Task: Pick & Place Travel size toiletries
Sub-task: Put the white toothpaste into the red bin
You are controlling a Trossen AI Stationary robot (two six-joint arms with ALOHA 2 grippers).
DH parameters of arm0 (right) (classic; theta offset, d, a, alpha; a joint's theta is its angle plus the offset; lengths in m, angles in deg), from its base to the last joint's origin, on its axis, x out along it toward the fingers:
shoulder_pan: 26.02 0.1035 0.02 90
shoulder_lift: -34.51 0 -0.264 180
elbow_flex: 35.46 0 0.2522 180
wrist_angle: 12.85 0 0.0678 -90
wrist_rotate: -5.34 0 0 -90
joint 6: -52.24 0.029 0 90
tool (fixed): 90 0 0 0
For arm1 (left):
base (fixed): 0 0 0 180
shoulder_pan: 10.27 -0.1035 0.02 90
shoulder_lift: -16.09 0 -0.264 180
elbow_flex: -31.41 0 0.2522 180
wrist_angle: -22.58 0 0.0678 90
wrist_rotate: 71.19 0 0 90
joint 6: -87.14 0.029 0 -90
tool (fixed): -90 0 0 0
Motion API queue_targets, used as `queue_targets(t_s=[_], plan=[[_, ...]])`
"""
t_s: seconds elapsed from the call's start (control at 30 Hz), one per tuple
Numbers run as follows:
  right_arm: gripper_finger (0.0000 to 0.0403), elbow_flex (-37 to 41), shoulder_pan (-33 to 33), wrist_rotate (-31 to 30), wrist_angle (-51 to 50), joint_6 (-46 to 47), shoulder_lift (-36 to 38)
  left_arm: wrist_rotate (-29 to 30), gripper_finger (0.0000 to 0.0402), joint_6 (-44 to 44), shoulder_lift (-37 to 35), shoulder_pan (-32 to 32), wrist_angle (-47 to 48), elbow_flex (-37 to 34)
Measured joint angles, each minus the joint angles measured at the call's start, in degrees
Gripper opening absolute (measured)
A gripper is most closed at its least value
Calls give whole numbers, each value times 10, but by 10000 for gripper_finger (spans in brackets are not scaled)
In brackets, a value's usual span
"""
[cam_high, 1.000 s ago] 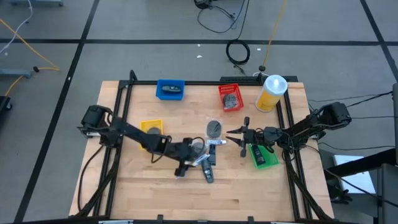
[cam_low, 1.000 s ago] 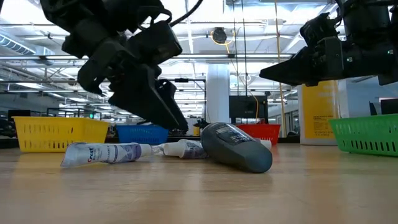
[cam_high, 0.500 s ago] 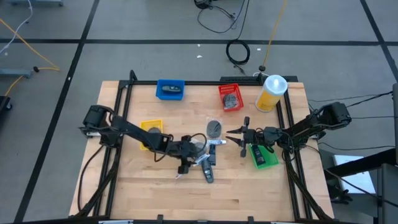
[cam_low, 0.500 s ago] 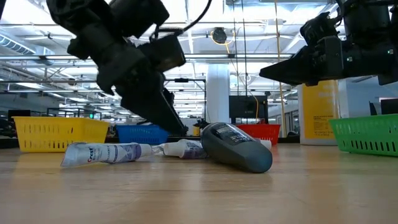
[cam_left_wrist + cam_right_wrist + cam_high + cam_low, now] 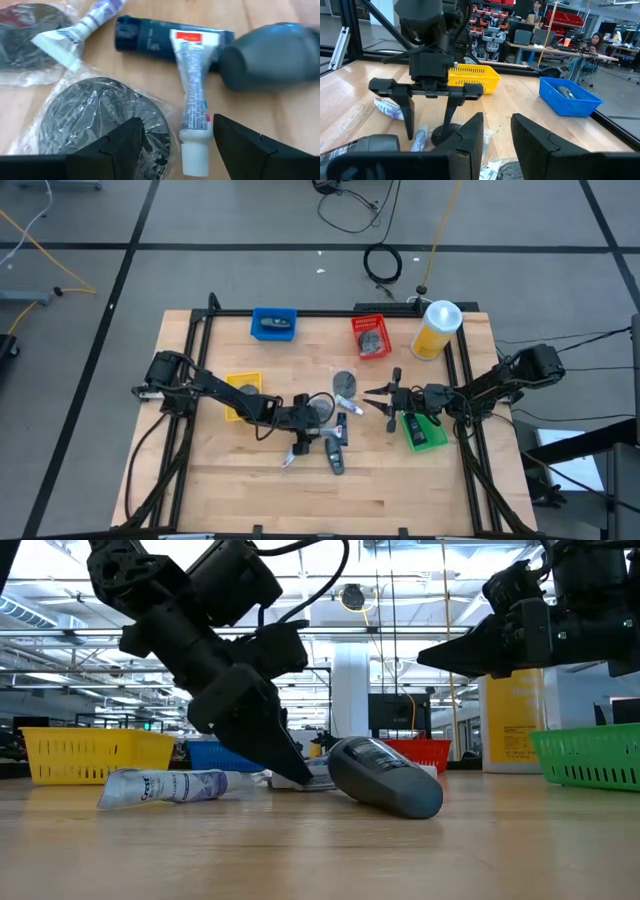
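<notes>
Toiletries lie in a small cluster near the middle of the table (image 5: 230, 500) in your high view, a little below centre. In your left wrist view you can see them closely: a white tube (image 5: 192, 112) with a red mark lies across a dark blue bottle (image 5: 150, 40), a grey rounded bottle (image 5: 272, 57) sits at the right edge, a second white tube (image 5: 80, 30) lies at the upper left, and a dark round disc in clear wrapper (image 5: 107, 117) fills the lower left. Another wrapped disc (image 5: 30, 27) shows in the upper left corner.

Your left gripper (image 5: 312, 425) is low over this cluster with its fingers spread apart. In the wrist view one finger (image 5: 125, 145) covers the edge of the wrapped disc and the cap end of the white tube lies between the two fingers. Nothing is clamped.

Your right gripper (image 5: 378, 395) hangs to the right of centre in the high view, its fingers also apart and empty, just beside the green bin (image 5: 425, 432).

The yellow bin (image 5: 243, 385), blue bin (image 5: 274, 324) and red bin (image 5: 371, 335) stand further up the frame, and the yellow canister (image 5: 436, 330) stands at upper right.
</notes>
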Motion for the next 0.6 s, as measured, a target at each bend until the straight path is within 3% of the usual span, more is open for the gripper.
queue_targets(t_s=[0.13, 0.4, 0.6], plan=[[91, 0, 0, 0, 0, 0, 0, 26, 206, 0, 0, 0, 10, 0], [91, 0, 0, -1, 0, 0, 0, 16, 78, 8, -9, 0, -2, -1], [91, 0, 0, -1, -2, 0, 0, 14, 24, -4, -80, 1, 23, -1]])
